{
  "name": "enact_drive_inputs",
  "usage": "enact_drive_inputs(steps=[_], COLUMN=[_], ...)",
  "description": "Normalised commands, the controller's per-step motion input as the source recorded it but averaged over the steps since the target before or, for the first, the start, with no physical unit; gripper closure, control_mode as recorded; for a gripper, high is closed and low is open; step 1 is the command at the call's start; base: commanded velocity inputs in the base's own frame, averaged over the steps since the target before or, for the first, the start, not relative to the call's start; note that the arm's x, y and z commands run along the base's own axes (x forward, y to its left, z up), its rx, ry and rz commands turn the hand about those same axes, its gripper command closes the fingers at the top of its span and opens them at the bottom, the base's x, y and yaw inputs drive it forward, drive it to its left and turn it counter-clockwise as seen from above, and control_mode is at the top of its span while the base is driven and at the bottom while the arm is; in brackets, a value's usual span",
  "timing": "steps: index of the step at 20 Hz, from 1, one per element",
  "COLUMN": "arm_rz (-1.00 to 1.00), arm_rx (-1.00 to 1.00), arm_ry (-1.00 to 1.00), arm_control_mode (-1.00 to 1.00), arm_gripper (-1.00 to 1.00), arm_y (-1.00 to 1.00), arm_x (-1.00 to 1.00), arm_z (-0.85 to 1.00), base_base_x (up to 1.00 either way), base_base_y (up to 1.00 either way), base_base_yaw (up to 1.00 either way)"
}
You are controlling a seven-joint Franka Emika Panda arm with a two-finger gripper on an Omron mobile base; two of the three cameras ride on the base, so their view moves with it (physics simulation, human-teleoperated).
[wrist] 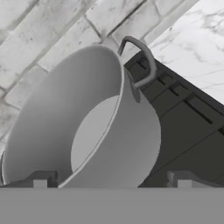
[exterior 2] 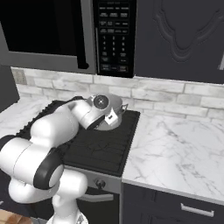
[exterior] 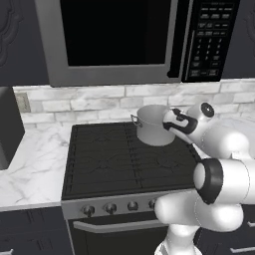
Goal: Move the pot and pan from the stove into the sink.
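Currently, left base view: pot (exterior: 153, 125) sits on the stove (exterior: 114, 159) at the back-right burner, 1 o'clock from cooktop centre, with the gripper (exterior: 174, 124) right at its 3 o'clock side, presumably lining up on the rim. Right base view: wrist hides most of the pot; white marble counter (exterior 2: 175, 148) runs off at 3 o'clock, microwave (exterior 2: 65, 30) overhead, brick backsplash (exterior 2: 175, 98) behind. Hand view: jaws wide, holding nothing; fingertips (wrist: 41, 180) straddle the near pot wall, side handle (wrist: 142, 59) at 1 o'clock.

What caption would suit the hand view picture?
Open pincer straddling the rim of the steel pot on the stove.
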Motion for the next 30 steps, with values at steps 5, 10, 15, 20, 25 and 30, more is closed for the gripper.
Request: enact_drive_inputs(steps=[5, 10, 15, 20, 25, 30], arm_rz=[-0.01, -0.01, 0.00, -0.04, -0.02, 0.00], arm_rx=[-0.05, -0.02, -0.01, 0.03, 0.05, 0.01], arm_ry=[-0.01, 0.00, 0.01, -0.01, -0.03, -0.08], arm_control_mode=[-1.00, -1.00, -1.00, -1.00, -1.00, -1.00], arm_gripper=[-1.00, -1.00, -1.00, -1.00, -1.00, -1.00], arm_y=[-0.04, 0.00, 0.00, -0.06, -0.04, -0.01], arm_x=[0.00, 0.01, 0.02, 0.00, 0.00, -0.02], arm_z=[-0.31, -0.14, -0.02, 0.36, 0.45, 0.08], base_base_x=[0.00, 0.00, 0.00, 0.00, 0.00, 0.00], base_base_y=[0.00, 0.00, 0.00, 0.00, 0.00, 0.00], base_base_yaw=[0.00, 0.00, 0.00, 0.00, 0.00, 0.00])
